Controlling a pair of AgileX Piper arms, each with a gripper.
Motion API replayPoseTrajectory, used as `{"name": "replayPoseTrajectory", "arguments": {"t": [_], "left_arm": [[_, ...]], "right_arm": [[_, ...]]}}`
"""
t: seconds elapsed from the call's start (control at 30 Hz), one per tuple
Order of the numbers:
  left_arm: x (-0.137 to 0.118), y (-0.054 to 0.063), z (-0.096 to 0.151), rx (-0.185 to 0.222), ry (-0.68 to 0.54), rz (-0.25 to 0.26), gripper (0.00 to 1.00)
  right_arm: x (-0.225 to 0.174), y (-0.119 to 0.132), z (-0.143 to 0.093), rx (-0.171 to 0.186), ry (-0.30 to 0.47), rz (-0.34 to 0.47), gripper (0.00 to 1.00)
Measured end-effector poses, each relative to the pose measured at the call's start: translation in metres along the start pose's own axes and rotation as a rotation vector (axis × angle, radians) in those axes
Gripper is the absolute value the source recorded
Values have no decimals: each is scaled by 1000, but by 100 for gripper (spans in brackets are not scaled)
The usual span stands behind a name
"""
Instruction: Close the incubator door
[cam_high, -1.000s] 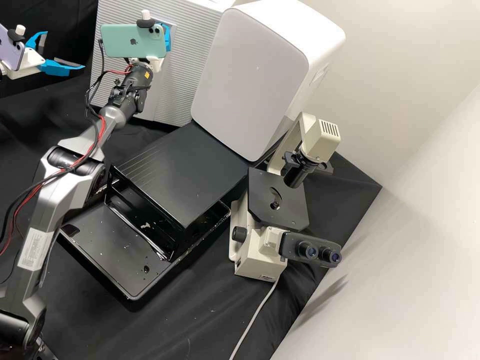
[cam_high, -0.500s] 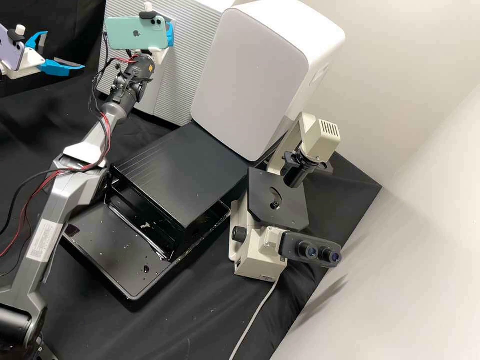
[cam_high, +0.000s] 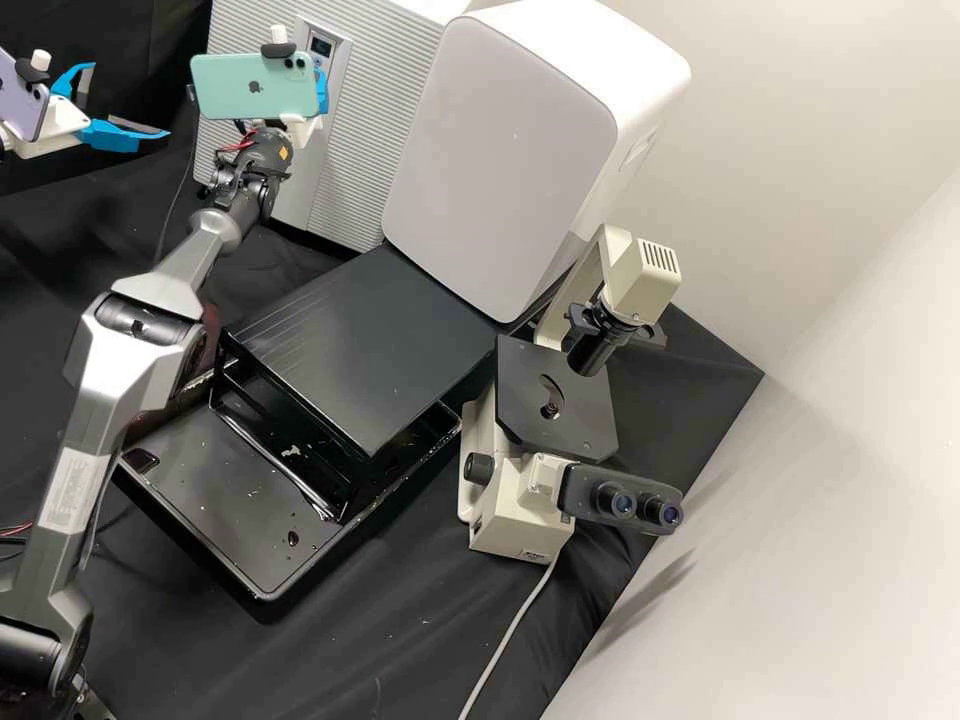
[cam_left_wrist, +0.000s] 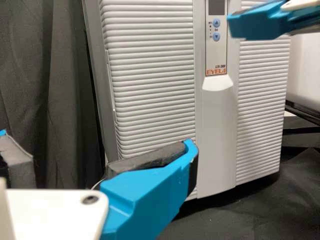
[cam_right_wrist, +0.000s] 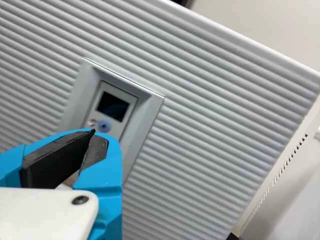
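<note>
The pale grey, ribbed rectangular incubator door (cam_left_wrist: 150, 75) is seen at the back of the black-draped table (cam_high: 350, 640), beside the large, rounded white machine (cam_high: 490, 160); it looks nearly or fully flush, though a slight gap cannot be ruled out. The white right claw (cam_right_wrist: 93, 136), its 2 bright blue fingers brought together at the tips with nothing held, is placed before the narrow grey control panel (cam_left_wrist: 216, 52). Pressure should be applied squarely and gradually to the plain ribbing, the round blue buttons (cam_left_wrist: 216, 23) being avoided, until firm resistance is met. The matching left claw (cam_high: 129, 100), spread wide and empty, is best kept clear
</note>
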Motion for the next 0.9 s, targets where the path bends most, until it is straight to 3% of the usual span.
{"name": "replayPoseTrajectory", "arguments": {"t": [0.4,0.5,0.7,0.9], "left_arm": [[0,0,0,0,0,0,100],[0,0,0,0,0,0,100],[0,0,0,0,0,0,100],[0,0,0,0,0,0,100]], "right_arm": [[-69,39,-11,24,106,195,0],[-85,43,-10,64,96,237,0],[-113,40,-3,26,37,287,0],[-145,30,0,8,47,318,0]]}}
